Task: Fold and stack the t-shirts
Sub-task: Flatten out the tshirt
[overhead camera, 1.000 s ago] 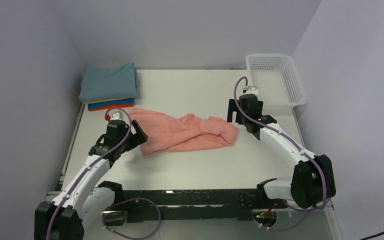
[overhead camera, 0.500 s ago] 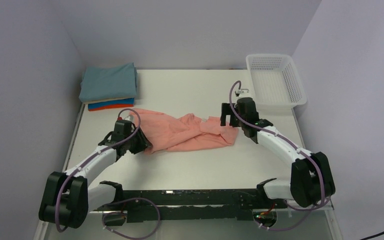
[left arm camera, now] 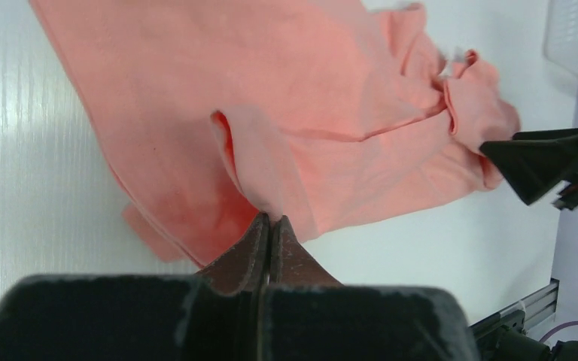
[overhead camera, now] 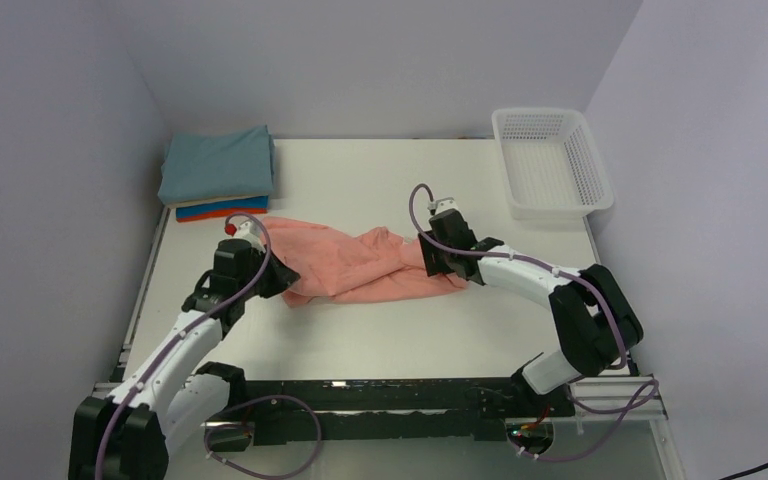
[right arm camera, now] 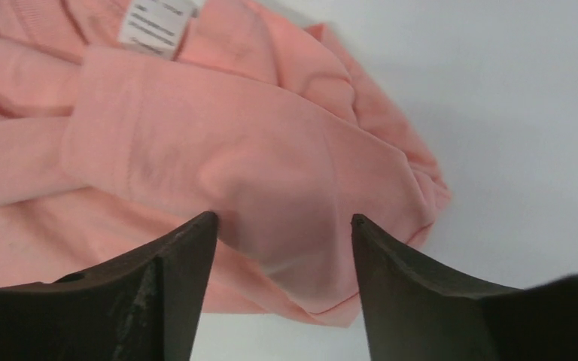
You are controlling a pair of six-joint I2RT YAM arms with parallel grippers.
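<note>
A crumpled salmon-pink t-shirt (overhead camera: 365,262) lies across the middle of the table. My left gripper (overhead camera: 278,280) is at its left end, shut on a raised fold of the cloth (left arm camera: 260,180); in the left wrist view the gripper (left arm camera: 269,219) has its jaws pressed together on it. My right gripper (overhead camera: 438,262) is low over the shirt's right end. In the right wrist view the gripper (right arm camera: 282,222) is open, its fingers (right arm camera: 188,248) apart with a bulge of pink cloth (right arm camera: 286,195) between them. Folded t-shirts (overhead camera: 218,175) are stacked at the back left, teal on top.
A white mesh basket (overhead camera: 558,211) stands at the back right corner, nothing showing in it. Grey walls close in the table on the left, back and right. A white label (right arm camera: 154,26) shows on the pink cloth.
My left gripper has shut on a fold at the shirt's left end. The right arm has swung left from beside the basket onto the shirt's right end, its jaws narrowing.
</note>
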